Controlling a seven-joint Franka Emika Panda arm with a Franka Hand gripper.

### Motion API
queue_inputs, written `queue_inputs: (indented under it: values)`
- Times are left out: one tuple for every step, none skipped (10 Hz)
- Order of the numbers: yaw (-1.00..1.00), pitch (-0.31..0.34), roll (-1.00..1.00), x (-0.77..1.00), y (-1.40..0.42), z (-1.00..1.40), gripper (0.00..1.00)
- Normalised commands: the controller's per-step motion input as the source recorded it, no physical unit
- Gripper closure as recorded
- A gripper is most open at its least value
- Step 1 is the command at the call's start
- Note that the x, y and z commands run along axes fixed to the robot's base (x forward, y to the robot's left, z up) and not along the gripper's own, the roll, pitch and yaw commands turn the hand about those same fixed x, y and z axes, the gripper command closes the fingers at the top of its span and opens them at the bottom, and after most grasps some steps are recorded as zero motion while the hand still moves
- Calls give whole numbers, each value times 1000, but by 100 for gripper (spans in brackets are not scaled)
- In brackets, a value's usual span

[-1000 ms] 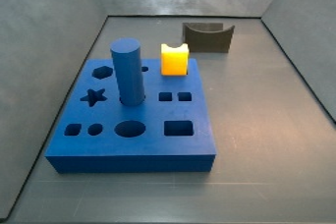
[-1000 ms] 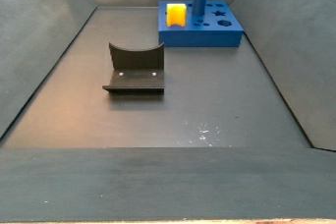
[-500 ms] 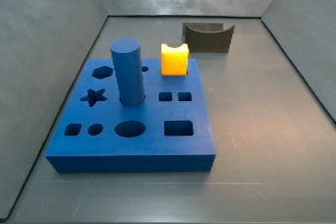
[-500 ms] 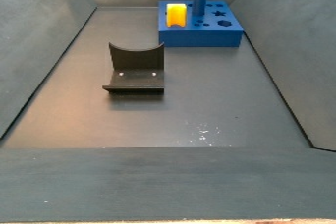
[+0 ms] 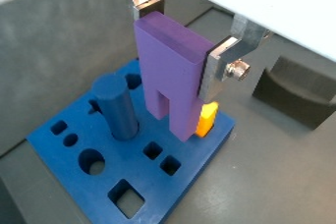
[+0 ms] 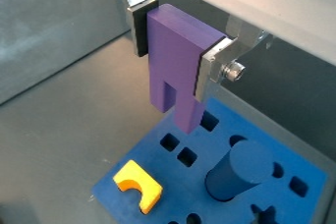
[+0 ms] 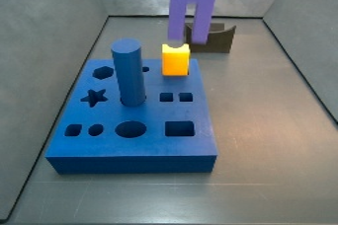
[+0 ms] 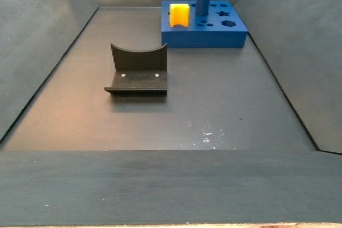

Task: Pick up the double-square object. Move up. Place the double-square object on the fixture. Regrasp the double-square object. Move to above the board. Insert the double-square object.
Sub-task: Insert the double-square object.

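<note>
**Purple piece held above the board**

I have the pincer (image 5: 184,33) clamped on the double-square object (image 5: 175,76), and both wrist views show it plainly: the flat silver fingers (image 5: 221,63) press against the piece's upper part on two opposite sides, and the purple block hangs long-axis down below them. Its lower end is split by a notch into two legs, which I also see in a wrist view (image 6: 176,71).

In a side view the double-square object (image 7: 195,7) comes down from the top edge of the picture, upright, its two legs ending above the yellow block (image 7: 176,59); I cannot tell from there whether the legs touch the block or hang in front of it. The pincer itself, except for its fingertips, is out of that picture.

The board (image 7: 132,152) lies flat on the floor, with the blue cylinder (image 7: 126,71) standing in it and the yellow block seated near its far edge. Through the wrist cameras the board (image 5: 82,130) sits under the piece, the cylinder (image 5: 116,111) to one side of the legs and the yellow block (image 5: 206,120) partly hidden behind them.

The fixture (image 8: 136,70) stands well apart from the board (image 8: 206,38) in a side view, with nothing in it.
</note>
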Motion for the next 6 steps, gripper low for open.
queue_inputs:
  values:
    - [0,-243,0,-197,0,-809,100]
    - [91,-266,0,-229,0,-751,100]
    - [174,-287,-27,-240,0,-651,100]
    - [160,-239,0,0,-77,-717,100]
    - [171,-134,113,37,-183,-549,100]
    - [126,0,227,251,-237,-509,100]
